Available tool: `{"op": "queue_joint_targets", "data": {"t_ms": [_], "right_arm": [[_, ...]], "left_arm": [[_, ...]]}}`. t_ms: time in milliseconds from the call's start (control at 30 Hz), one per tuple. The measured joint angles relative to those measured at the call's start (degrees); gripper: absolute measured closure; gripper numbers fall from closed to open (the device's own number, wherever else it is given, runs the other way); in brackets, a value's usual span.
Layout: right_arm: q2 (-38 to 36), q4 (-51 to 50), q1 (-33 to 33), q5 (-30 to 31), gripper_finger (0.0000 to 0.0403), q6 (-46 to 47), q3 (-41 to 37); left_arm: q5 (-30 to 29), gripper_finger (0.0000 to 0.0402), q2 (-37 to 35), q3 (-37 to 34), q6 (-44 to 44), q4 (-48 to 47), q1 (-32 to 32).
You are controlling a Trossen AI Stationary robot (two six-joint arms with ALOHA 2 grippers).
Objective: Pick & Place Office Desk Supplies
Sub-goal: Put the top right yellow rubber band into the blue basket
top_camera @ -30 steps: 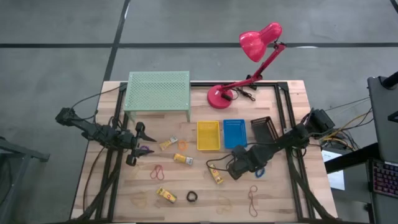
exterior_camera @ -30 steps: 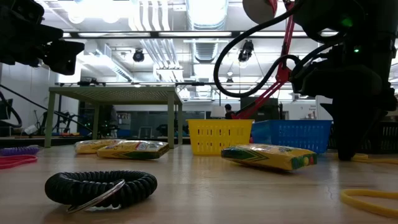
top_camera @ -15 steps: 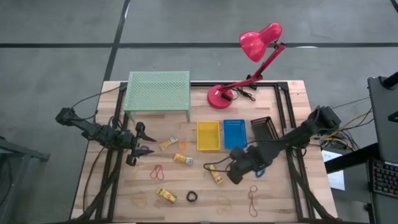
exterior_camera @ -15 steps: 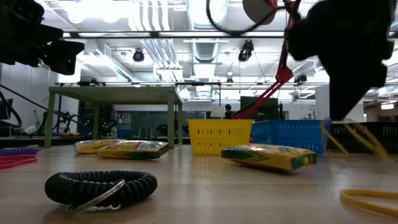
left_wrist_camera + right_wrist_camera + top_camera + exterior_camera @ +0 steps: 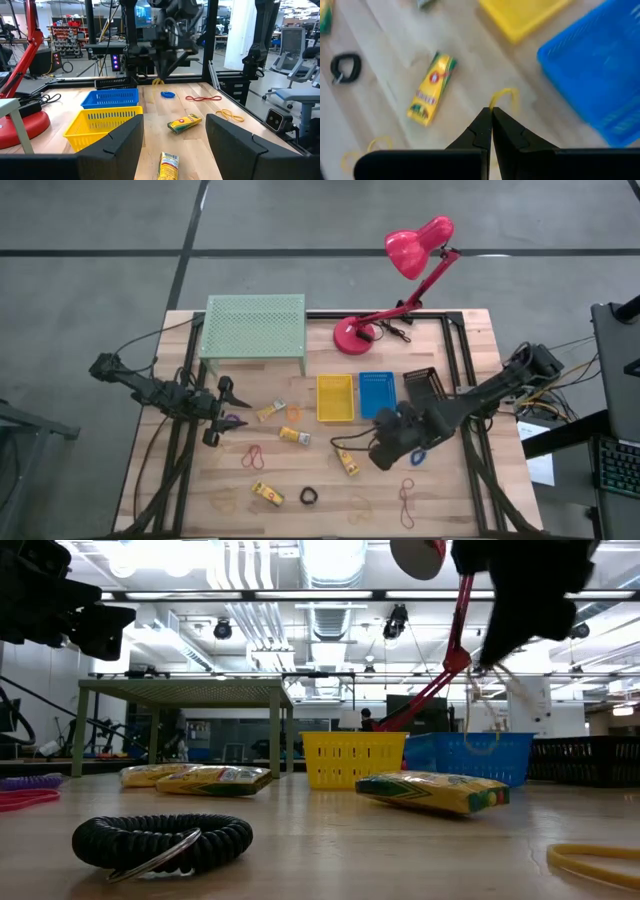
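Observation:
My right gripper [image 5: 374, 450] is shut on a thin yellow rubber band [image 5: 503, 96] and stands raised over the table's right middle, near the blue basket [image 5: 377, 393]. In the low view the band [image 5: 480, 708] dangles under the gripper [image 5: 488, 660]. My left gripper [image 5: 222, 412] waits open and level at the table's left, beside a purple ring [image 5: 233, 421]. Yellow packets [image 5: 294, 436] [image 5: 347, 463] [image 5: 267, 495], red bands [image 5: 254, 457] [image 5: 407, 498], a blue ring [image 5: 417, 455] and a black coil ring [image 5: 309, 496] lie flat on the wood. My right gripper pinches one spot of the yellow band's loop [image 5: 493, 105] between its two fingertips. The fingers slant down from the table's right side. The band hangs slack below them [image 5: 470, 725], lifted clear of the table.
A yellow basket [image 5: 334, 397] and a black basket [image 5: 424, 388] flank the blue one. A pale green mesh shelf [image 5: 254, 328] stands at the far left, and a pink-red lamp [image 5: 352, 334] at the far middle. More yellow bands [image 5: 222, 500] [image 5: 362, 505] lie near the front edge.
My right gripper has risen from the table and tipped and rolled as it went, staying shut. The yellow band has come up with it and now hangs clear of the wood.

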Motion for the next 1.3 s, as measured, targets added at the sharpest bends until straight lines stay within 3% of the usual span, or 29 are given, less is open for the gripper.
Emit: {"op": "queue_joint_targets", "data": {"t_ms": [500, 667, 1000, 1300], "right_arm": [[-6.3, -5.6, -1.0, 19.3, 0.0394, -4.8, -0.2], [-5.3, -6.3, -3.1, 22.3, 0.0394, -6.6, -1.1], [-0.9, -6.5, -10.0, 20.4, 0.0394, -7.6, -2.6], [2.5, -4.8, -16.1, 8.7, 0.0394, -9.2, -5.1]], "left_arm": [[0.0, 0.0183, 0.0, 0.0, 0.0, 0.0, 0.0], [0.0, 0.0183, 0.0, 0.0, 0.0, 0.0, 0.0], [0.0, 0.0183, 0.0, 0.0, 0.0, 0.0, 0.0], [0.0, 0.0183, 0.0, 0.0, 0.0, 0.0, 0.0]]}}
